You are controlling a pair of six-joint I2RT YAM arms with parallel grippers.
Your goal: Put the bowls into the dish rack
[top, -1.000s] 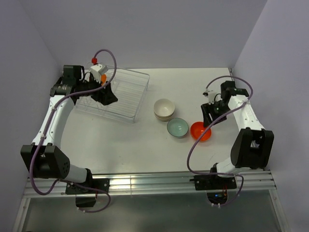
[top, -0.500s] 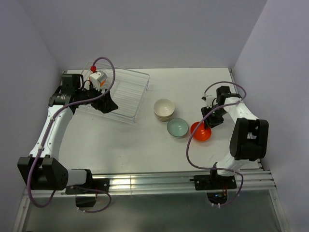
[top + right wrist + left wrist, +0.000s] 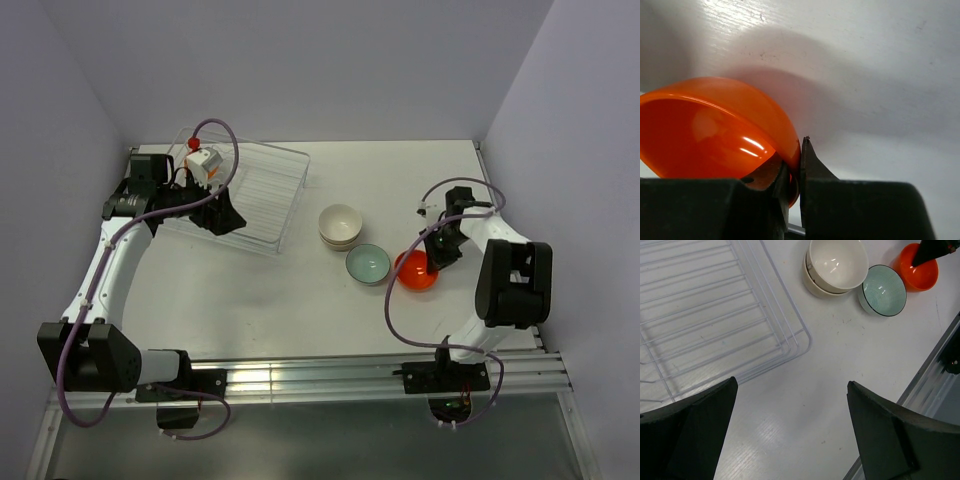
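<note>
Top external: clamped shut on right-hand rim of orange bowl (image 3: 413,275) with right gripper (image 3: 432,262). Bowl on table (image 3: 250,290), touching or just beside teal bowl (image 3: 368,264); two cream bowls (image 3: 340,225) stacked just behind. Dish rack (image 3: 262,190) well apart at far left, another orange bowl partly seen in it behind left gripper.

Left wrist: left gripper (image 3: 790,435) spread wide over rack's near corner, holding nothing.

Right wrist: thin wall nipped, one finger inside, one outside. Glossy, stiff, probably light and slippery. Rim pinch likely the only workable hold; could swivel on lifting.

No labels or writing readable.
</note>
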